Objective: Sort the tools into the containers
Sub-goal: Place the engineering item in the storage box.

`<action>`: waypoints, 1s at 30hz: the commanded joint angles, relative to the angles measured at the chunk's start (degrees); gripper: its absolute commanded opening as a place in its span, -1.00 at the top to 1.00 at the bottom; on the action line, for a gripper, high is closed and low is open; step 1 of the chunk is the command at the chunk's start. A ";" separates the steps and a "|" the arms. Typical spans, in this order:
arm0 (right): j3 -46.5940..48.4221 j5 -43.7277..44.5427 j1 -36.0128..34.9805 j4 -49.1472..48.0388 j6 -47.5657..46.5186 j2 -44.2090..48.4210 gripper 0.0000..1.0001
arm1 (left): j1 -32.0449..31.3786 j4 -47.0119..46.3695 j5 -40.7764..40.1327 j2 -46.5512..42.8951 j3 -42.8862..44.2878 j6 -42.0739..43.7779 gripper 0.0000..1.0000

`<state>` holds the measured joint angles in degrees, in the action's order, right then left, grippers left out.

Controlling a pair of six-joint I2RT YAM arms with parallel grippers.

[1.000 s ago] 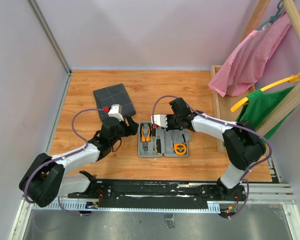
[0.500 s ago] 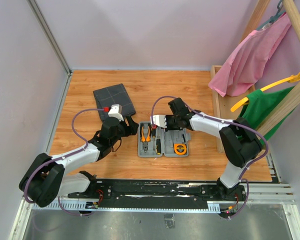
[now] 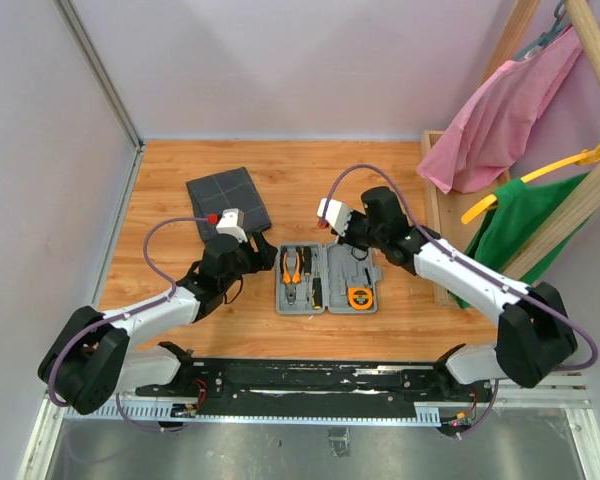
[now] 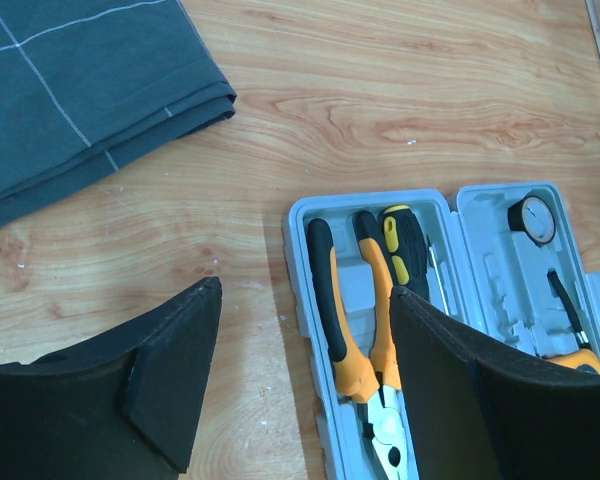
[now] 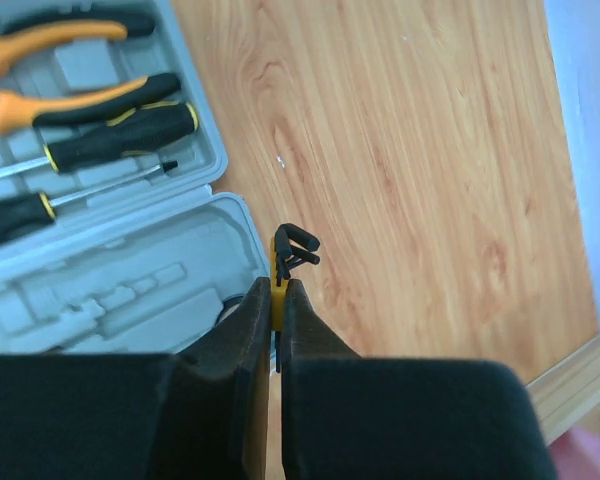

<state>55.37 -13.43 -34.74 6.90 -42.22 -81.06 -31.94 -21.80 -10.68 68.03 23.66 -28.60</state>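
Status, right gripper point(image 5: 277, 288): clamped on small yellow-and-black tool point(image 5: 280, 262), just beside grey case point(image 5: 130, 280) corner; farther left inside, screwdrivers point(image 5: 120, 135), then pliers point(image 5: 40, 100). Left gripper point(image 4: 305, 300): spread open, empty; case edge nearest, between fingers point(image 4: 170, 360); dark pouch point(image 4: 70, 90) far ahead-left.

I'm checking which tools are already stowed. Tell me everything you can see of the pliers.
The pliers have curved orange handles with black grips and a bare metal head. They lie flat in a moulded recess in the left half of the open light-grey case, handles pointing away from the arm bases, beside a black-and-yellow screwdriver. Only the case appears to touch them.
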 commanded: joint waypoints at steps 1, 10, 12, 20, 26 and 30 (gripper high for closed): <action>-2.06 4.42 0.89 -2.50 21.55 4.56 0.99 | 0.57 -1.65 -0.66 -0.03 0.43 0.48 -0.44; -7.59 2.61 1.87 -6.67 47.87 13.88 0.98 | 0.57 -1.67 -0.51 0.15 0.42 0.38 -0.43; -7.67 1.02 2.70 -5.63 52.85 14.65 0.98 | 0.57 -1.66 -0.27 0.33 0.47 0.39 -0.43; -6.80 -11.73 5.92 -3.54 65.82 9.78 0.93 | 0.57 -1.67 -0.22 1.18 0.68 0.30 -0.42; -7.09 -13.96 7.60 -4.95 72.27 3.20 0.97 | 0.57 -1.57 -0.65 1.06 0.71 0.47 -0.42; -6.15 -13.95 8.51 -3.92 74.40 -0.12 0.97 | 0.57 -1.66 -0.60 1.50 0.84 0.47 -0.42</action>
<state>48.14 -25.19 -28.05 3.27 27.14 -79.20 -31.94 -21.78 -10.66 68.93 23.66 -28.64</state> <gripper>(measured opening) 0.037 0.711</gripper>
